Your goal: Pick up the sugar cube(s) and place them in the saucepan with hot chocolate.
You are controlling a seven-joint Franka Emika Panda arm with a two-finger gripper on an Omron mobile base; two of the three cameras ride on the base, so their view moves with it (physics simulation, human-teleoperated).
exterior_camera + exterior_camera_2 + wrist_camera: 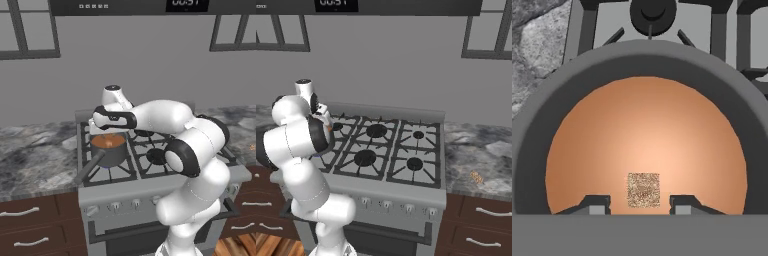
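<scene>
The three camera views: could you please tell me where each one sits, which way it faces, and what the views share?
Left base view: behind the arm's left, looking forward and down at the stove; the white arm reaches over the saucepan.
Right base view: behind the arm's right, facing the same stove; the arm stands at left.
Hand view: on the hand, looking down into the saucepan; the gripper brackets a sugar cube.
Shared: stove and saucepan.
</scene>
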